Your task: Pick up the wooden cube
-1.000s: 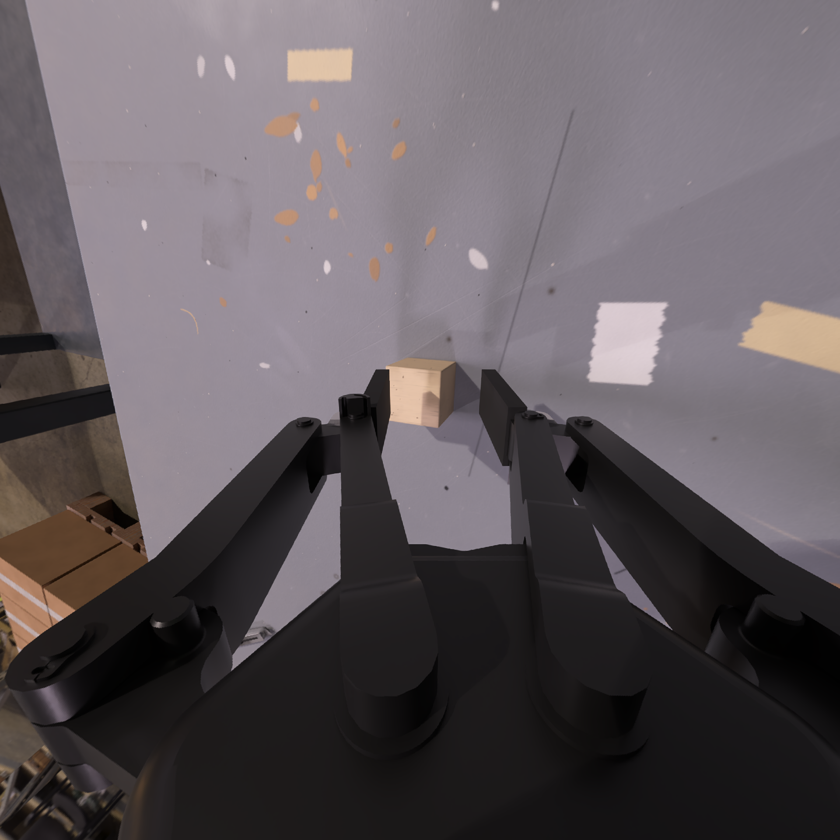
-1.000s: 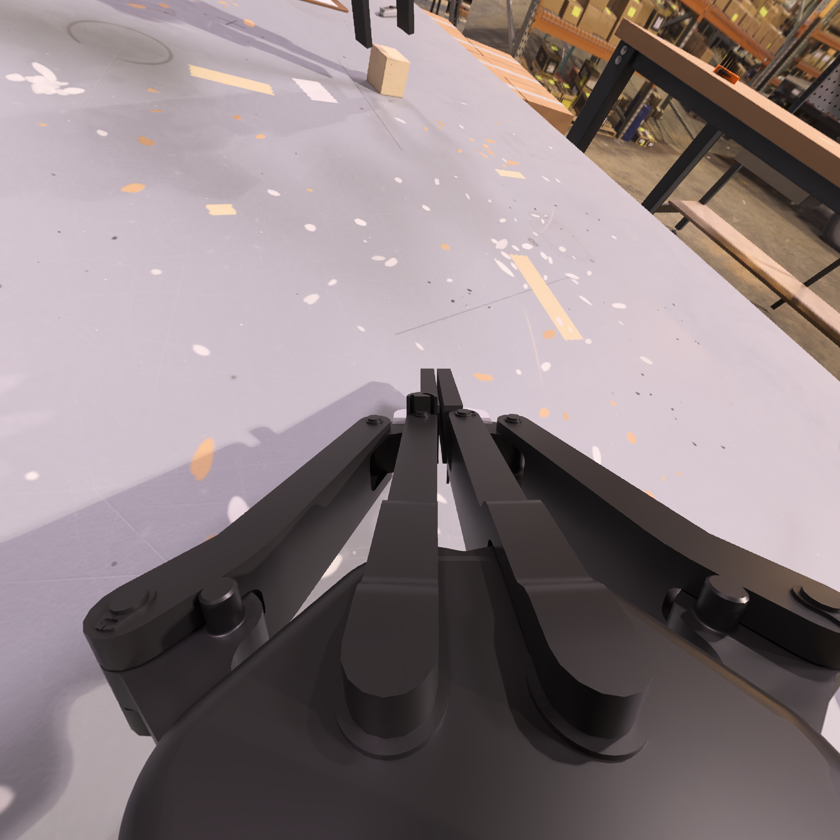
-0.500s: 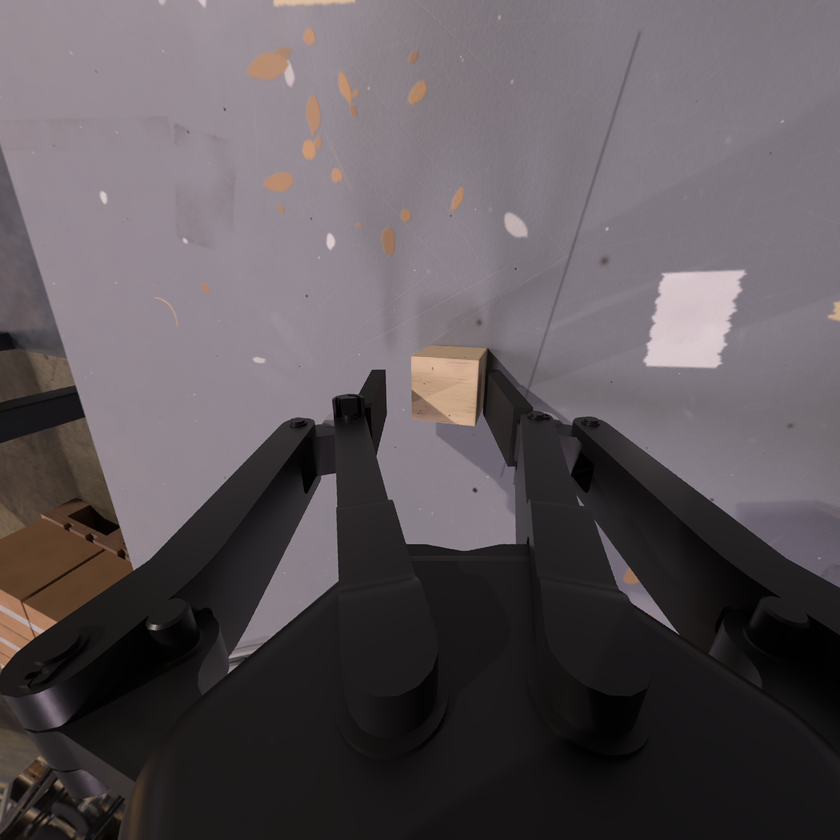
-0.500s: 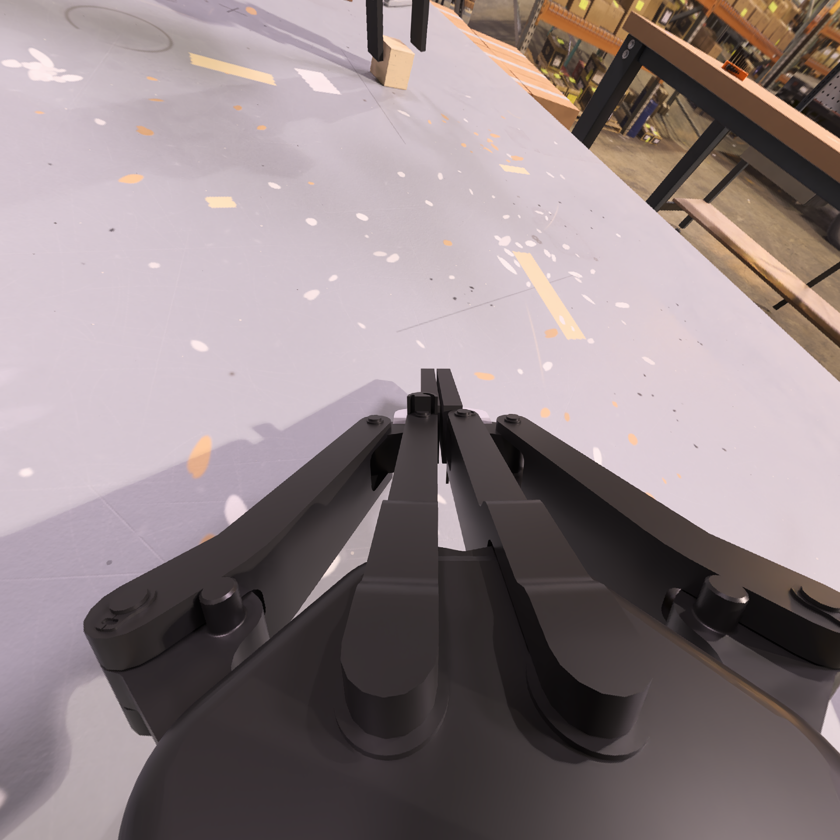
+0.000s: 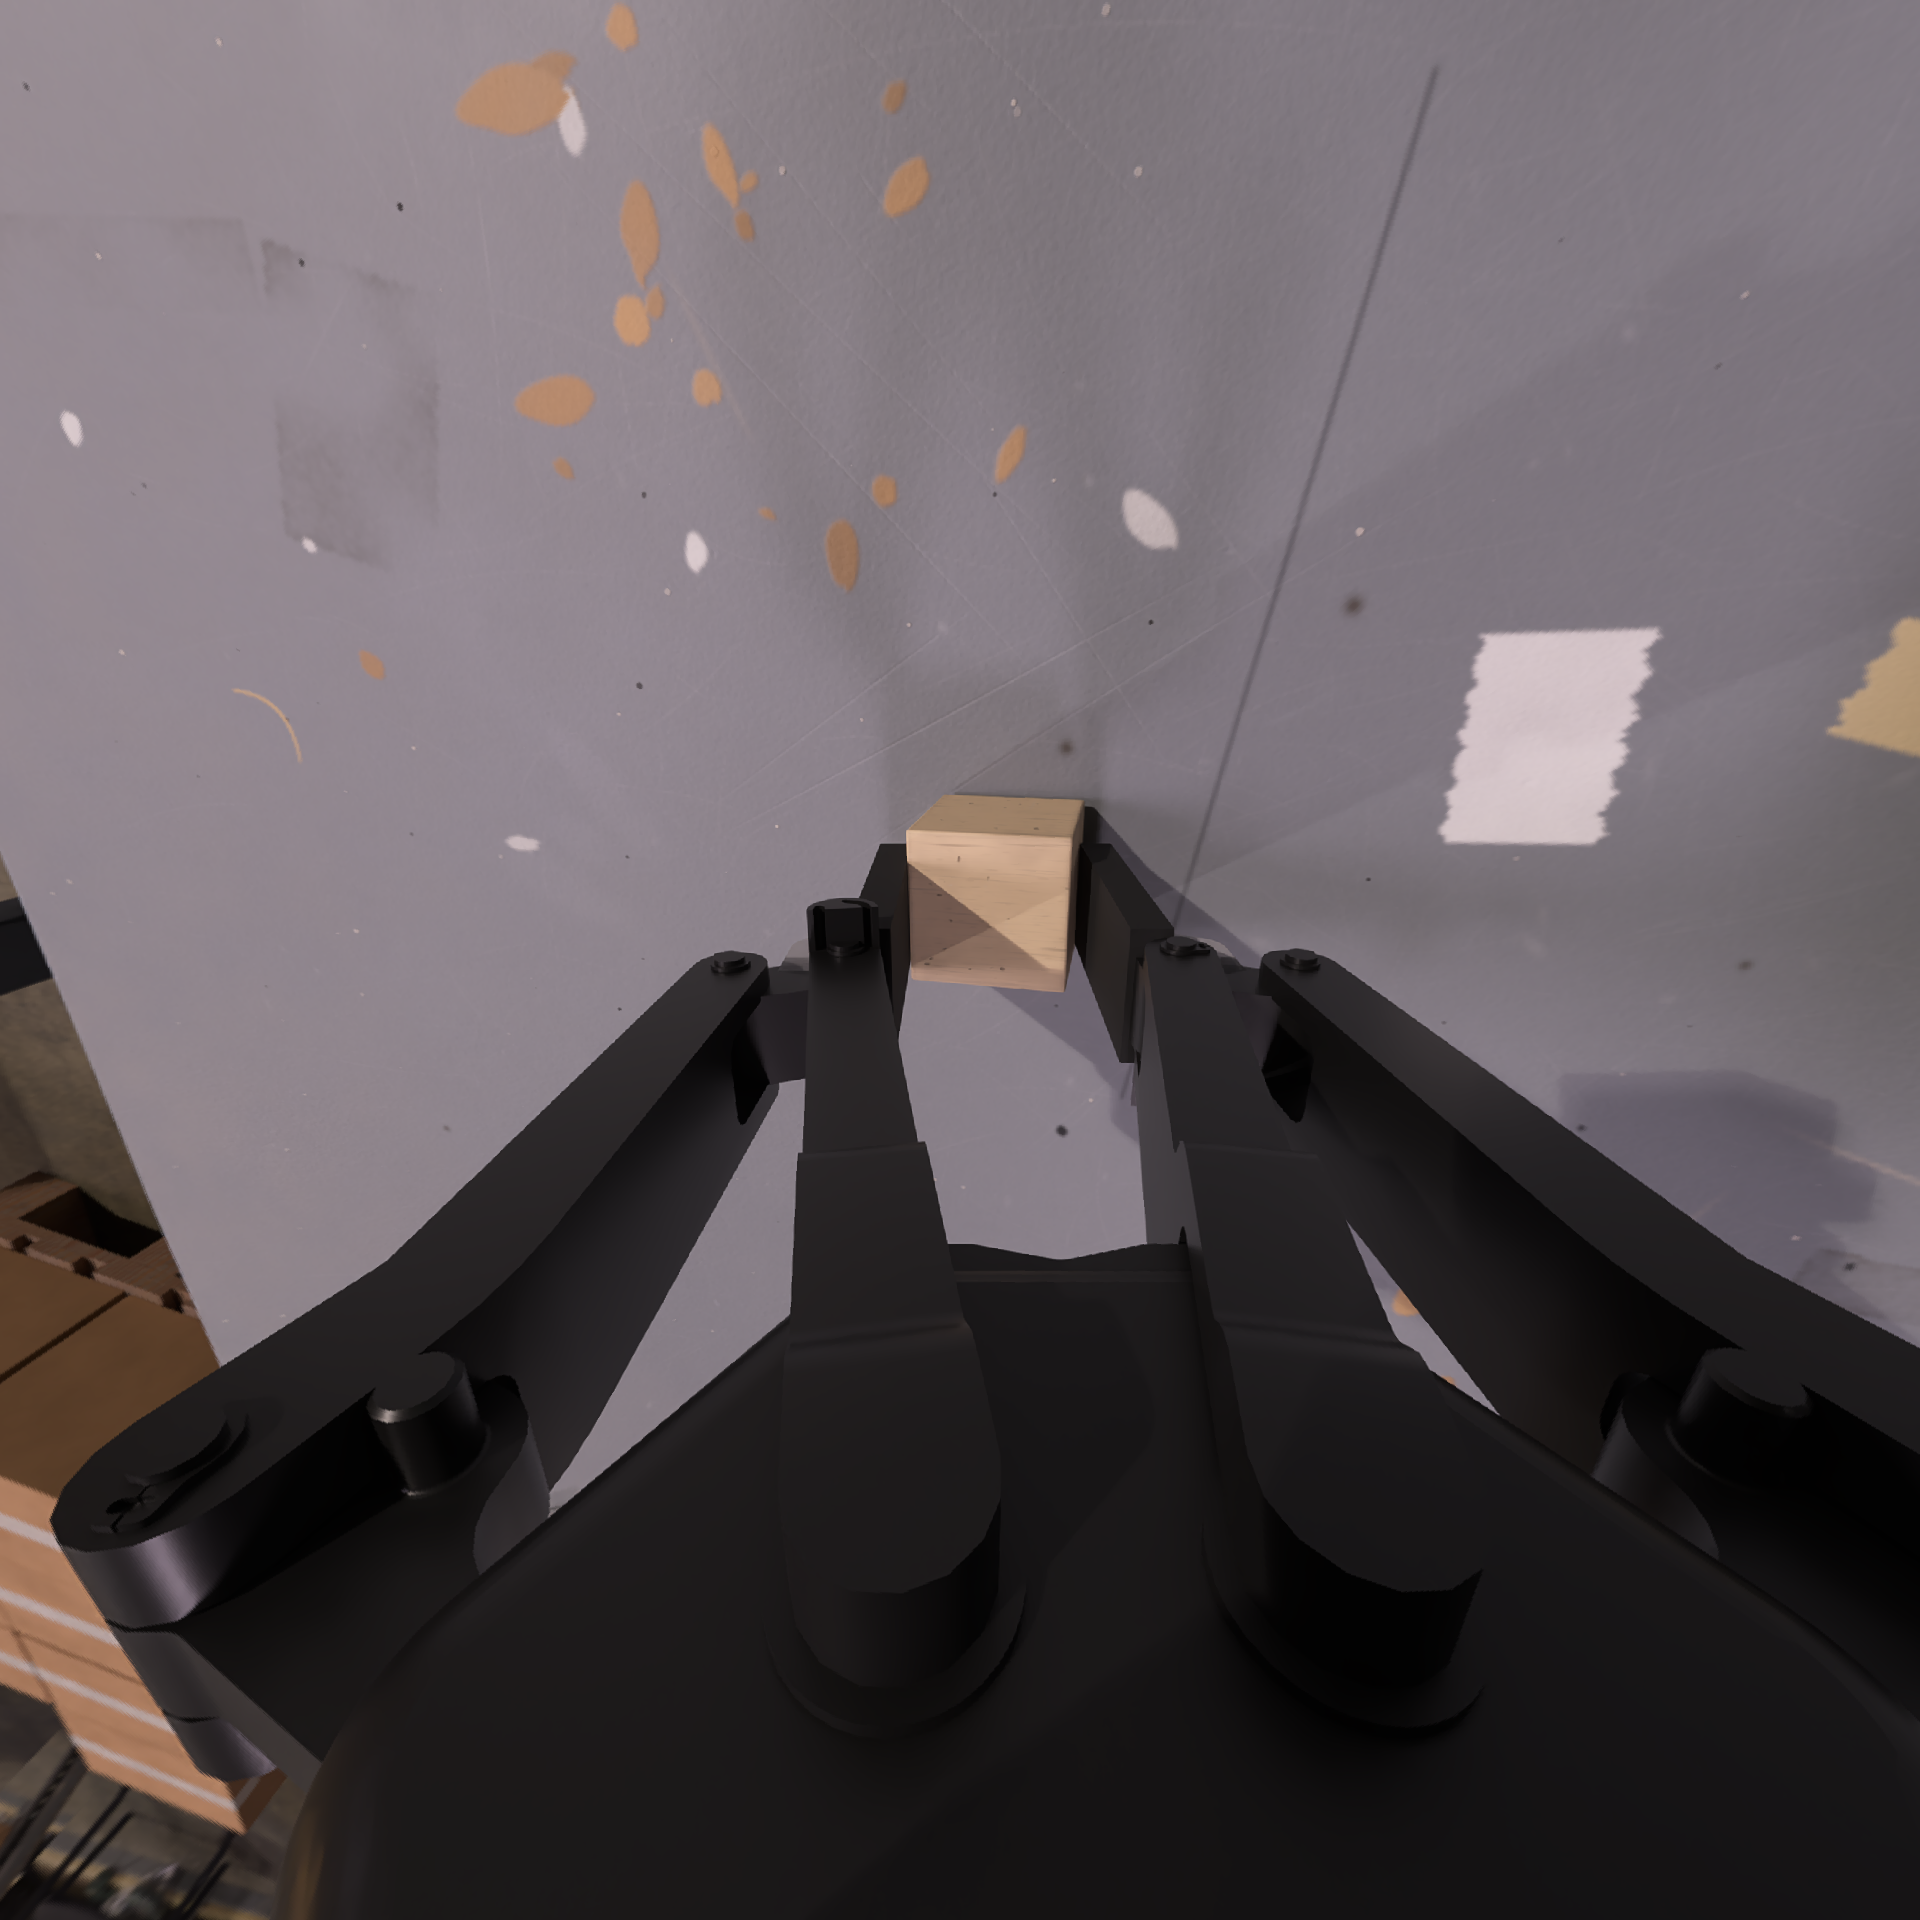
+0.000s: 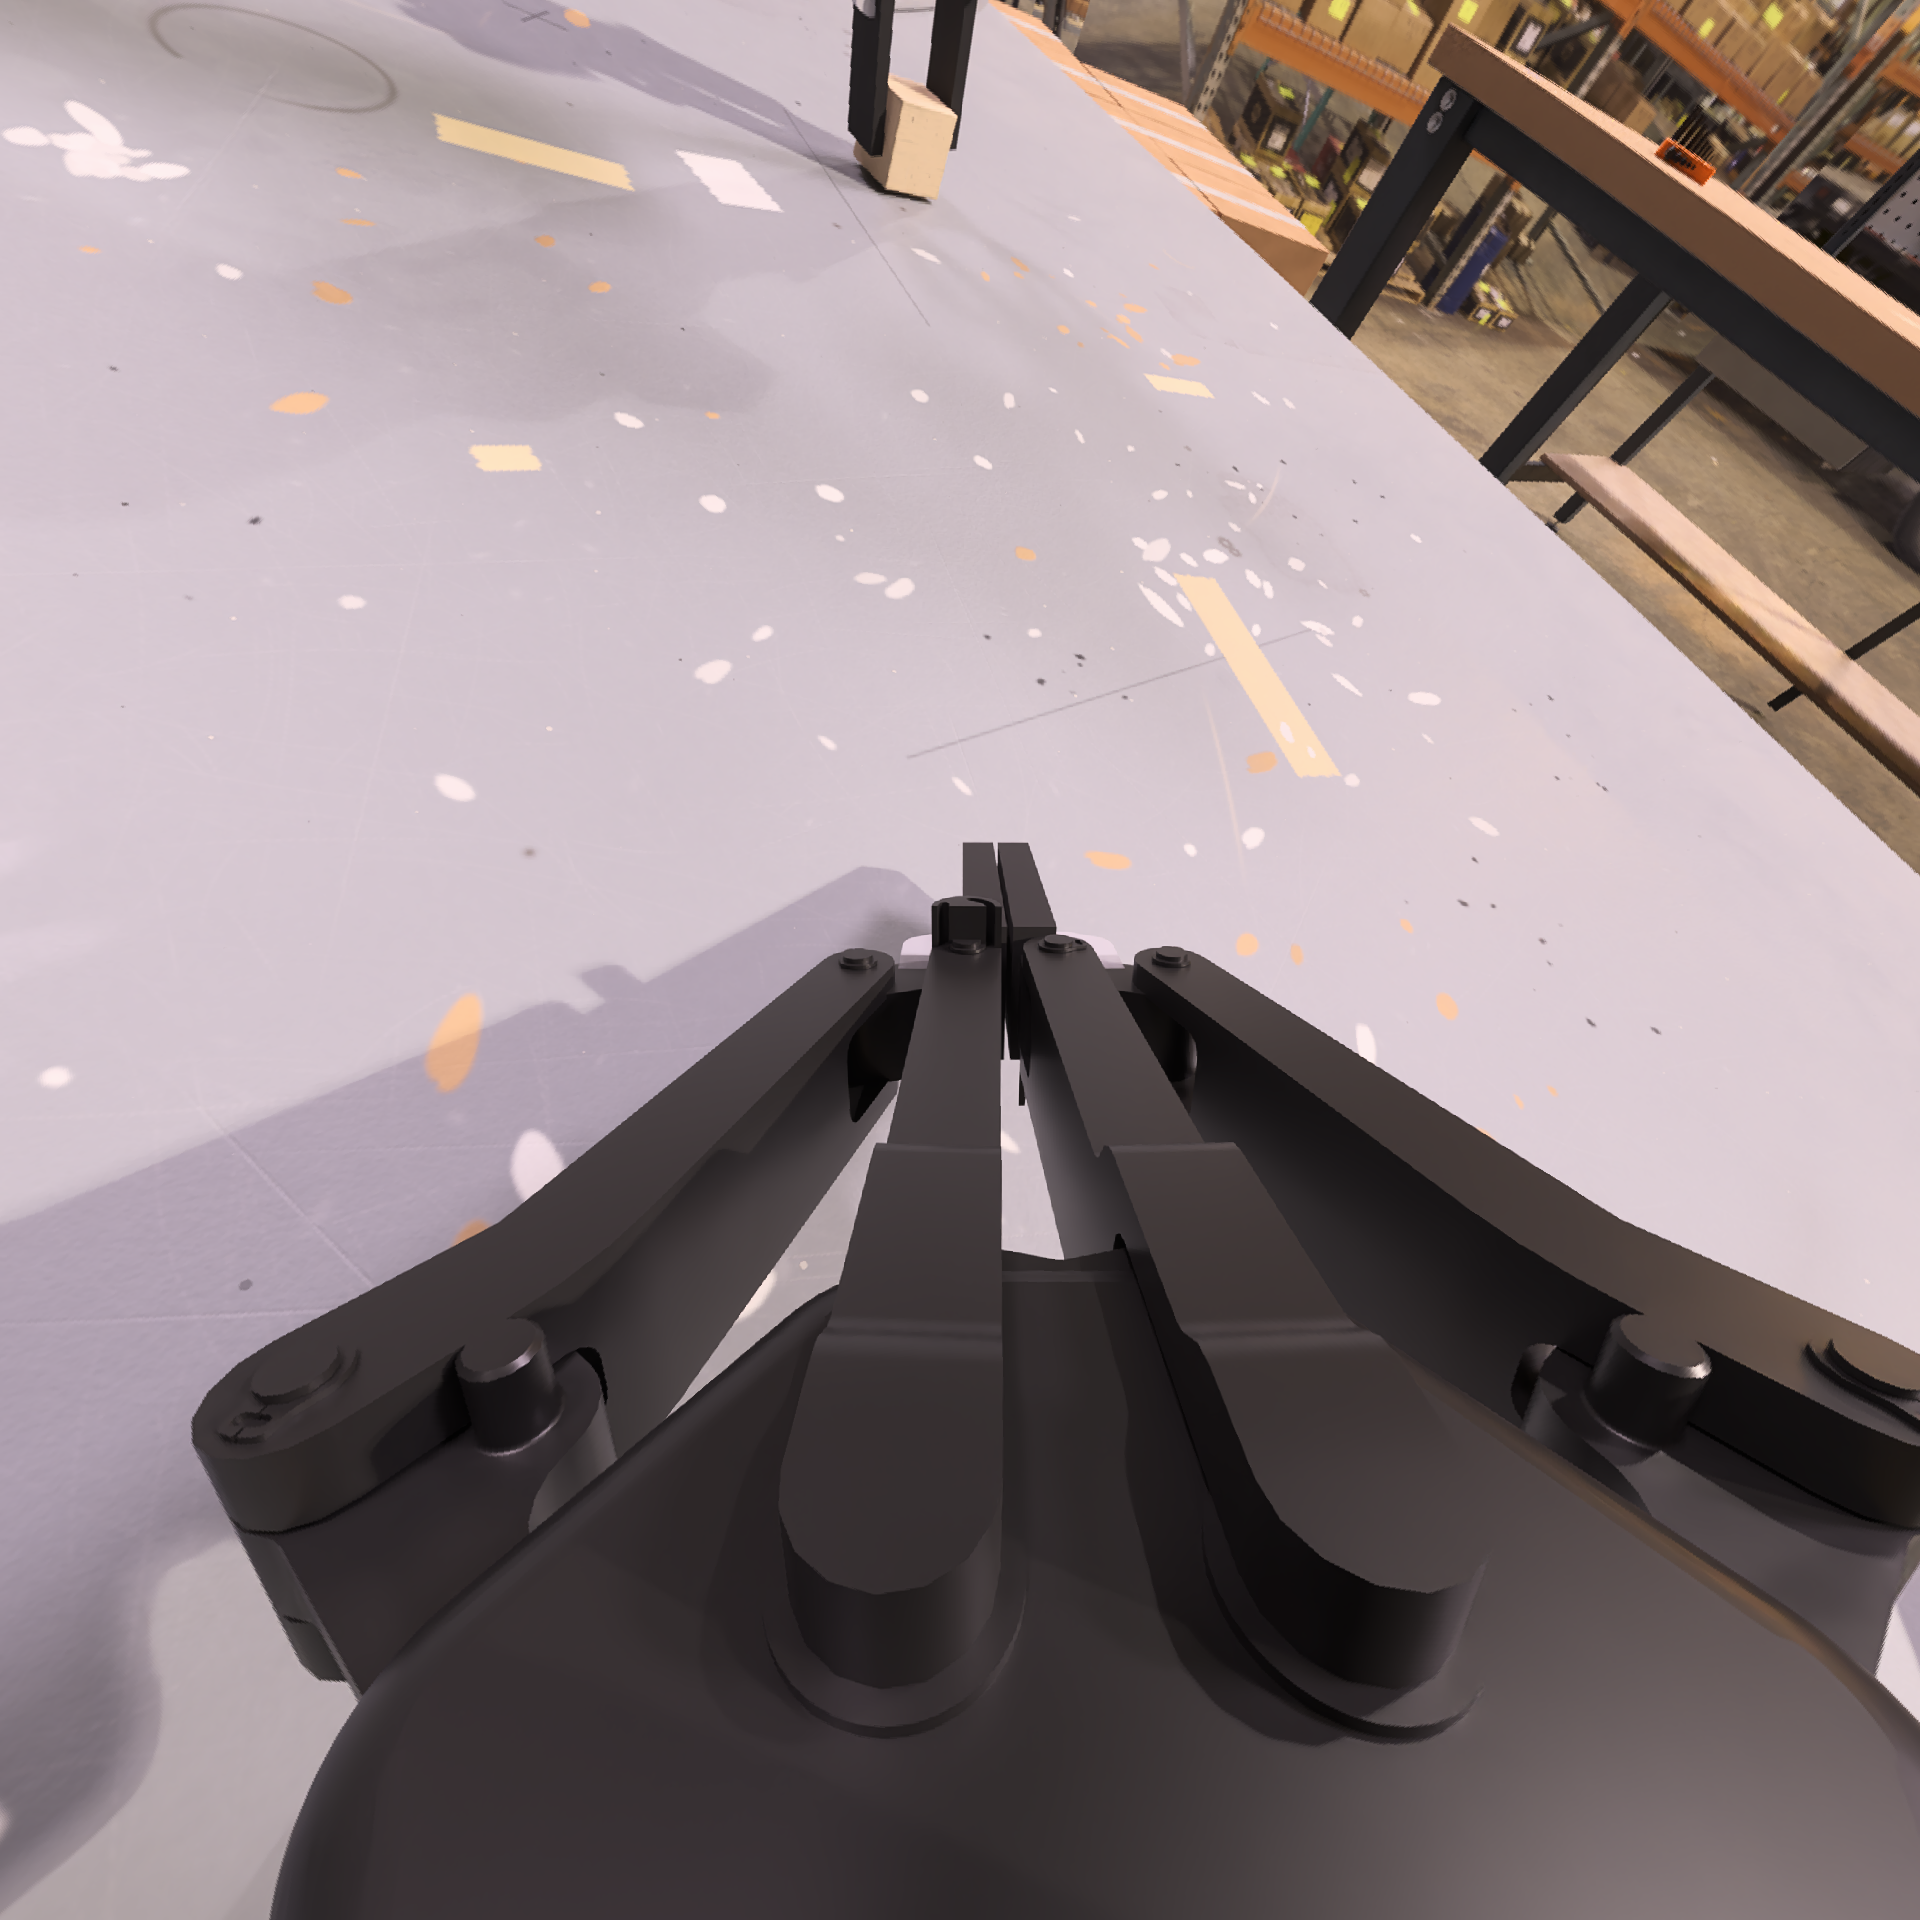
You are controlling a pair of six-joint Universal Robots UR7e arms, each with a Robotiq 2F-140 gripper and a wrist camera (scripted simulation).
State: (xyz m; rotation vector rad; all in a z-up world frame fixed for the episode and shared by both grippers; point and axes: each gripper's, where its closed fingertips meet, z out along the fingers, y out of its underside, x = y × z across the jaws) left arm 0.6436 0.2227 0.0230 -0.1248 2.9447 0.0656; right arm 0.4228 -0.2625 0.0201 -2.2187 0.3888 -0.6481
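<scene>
The wooden cube is a small pale block on the grey, paint-flecked table. My left gripper has its two black fingers pressed against the cube's left and right sides, shut on it. In the right wrist view the cube shows far off at the top, between the left gripper's fingers, its lower edge at the table surface. My right gripper is shut and empty, hovering low over the table, far from the cube.
Strips of white tape and tan tape lie flat on the table. The table's edge runs along the right. Beyond it stand a wooden workbench and stacked cardboard boxes.
The left gripper moved forward around the cube and its fingers closed onto the cube's sides. The right gripper has stayed shut and almost still.
</scene>
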